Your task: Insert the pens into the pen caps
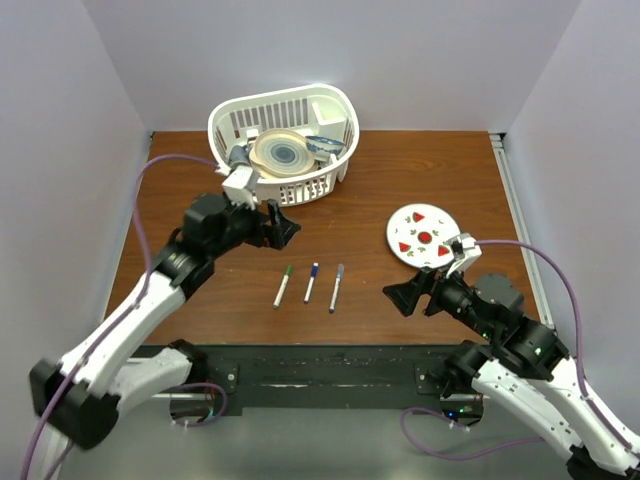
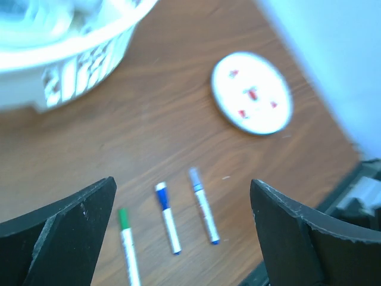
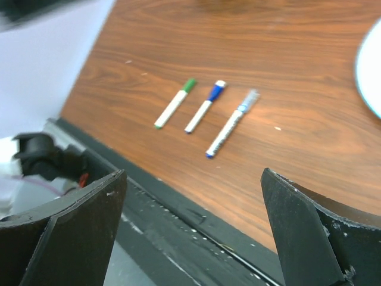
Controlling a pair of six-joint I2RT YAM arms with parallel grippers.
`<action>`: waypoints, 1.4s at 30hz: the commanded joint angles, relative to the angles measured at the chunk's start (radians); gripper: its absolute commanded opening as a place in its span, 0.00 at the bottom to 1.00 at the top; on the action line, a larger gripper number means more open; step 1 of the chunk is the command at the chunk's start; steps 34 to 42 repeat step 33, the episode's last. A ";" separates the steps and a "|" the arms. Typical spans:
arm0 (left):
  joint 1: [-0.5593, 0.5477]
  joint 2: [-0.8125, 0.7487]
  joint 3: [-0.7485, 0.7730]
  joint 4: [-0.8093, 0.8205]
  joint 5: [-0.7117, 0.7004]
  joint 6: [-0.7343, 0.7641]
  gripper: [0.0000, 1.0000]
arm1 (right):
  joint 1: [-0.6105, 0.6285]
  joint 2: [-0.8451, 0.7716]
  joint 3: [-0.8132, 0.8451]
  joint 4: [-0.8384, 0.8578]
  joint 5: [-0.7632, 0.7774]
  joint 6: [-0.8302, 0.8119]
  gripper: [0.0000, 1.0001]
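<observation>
Right wrist view shows the right gripper [image 3: 191, 176] wide open and empty, with the three pens [image 3: 205, 107] side by side just ahead of it. Each seems to wear its cap [image 3: 216, 91], so the task looks finished. Beyond them, the left gripper [image 1: 283, 224] is also open, holding nothing.

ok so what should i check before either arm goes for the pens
1. left hand open, holding nothing: ok
2. right hand open, holding nothing: ok
3. green pen, blue pen, purple pen lie apart, none touching: ok
4. caps on the pens' ends, fully seated: cannot tell
5. loose ones left to pick: not ok, none in view
6. basket and plate away from the pens: ok
</observation>
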 commanded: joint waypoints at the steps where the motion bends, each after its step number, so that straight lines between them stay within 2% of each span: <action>1: 0.004 -0.177 -0.104 0.093 0.178 0.043 1.00 | -0.002 0.038 0.087 -0.072 0.143 0.020 0.99; 8: 0.004 -0.401 -0.250 0.155 0.227 -0.006 1.00 | -0.001 0.073 0.092 -0.035 0.169 0.016 0.99; 12: 0.004 -0.470 -0.281 0.156 0.245 -0.008 1.00 | -0.001 0.124 0.105 -0.041 0.195 0.032 0.99; 17: 0.004 -0.493 -0.269 0.060 0.235 0.043 1.00 | -0.002 0.159 0.098 -0.008 0.180 0.036 0.99; 25: 0.004 -0.486 -0.259 0.049 0.233 0.049 1.00 | -0.001 0.159 0.069 0.068 0.163 0.037 0.98; 42: 0.004 -0.493 -0.261 0.055 0.233 0.049 1.00 | -0.002 0.162 0.084 0.054 0.176 0.031 0.99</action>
